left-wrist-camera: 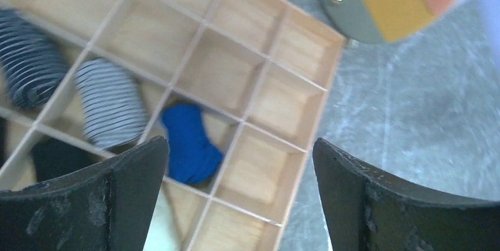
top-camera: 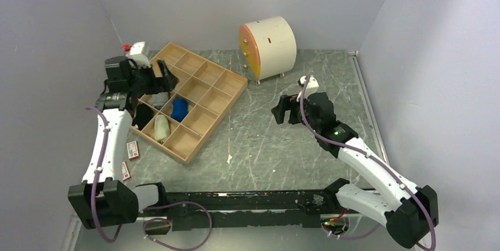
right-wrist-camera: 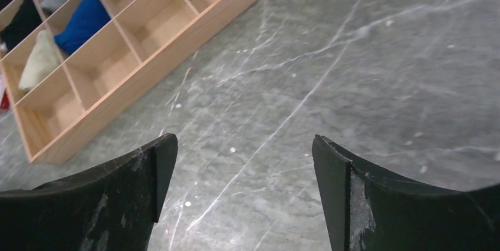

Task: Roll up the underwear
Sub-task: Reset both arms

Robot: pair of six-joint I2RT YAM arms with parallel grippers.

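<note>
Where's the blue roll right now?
Top view, left side: the blue roll lies in a mid compartment of the wooden tray. The cream roll is in the adjacent compartment, nearer the arm bases.

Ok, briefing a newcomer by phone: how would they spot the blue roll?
Start at the wooden grid tray left of the white drum. Among the rolls in its cells, the blue roll lies beside a cream roll; it alone is blue.

Beneath the black-fingered left gripper [left-wrist-camera: 240, 145], a plain royal-blue rolled underwear [left-wrist-camera: 190, 145] in the pale wooden grid tray [left-wrist-camera: 295, 45]; towards its left finger, a grey-and-white striped cloth roll [left-wrist-camera: 109, 101]. Beneath the right gripper [right-wrist-camera: 244, 142], the dark grey marbled tabletop [right-wrist-camera: 354, 56], veined white.
</note>
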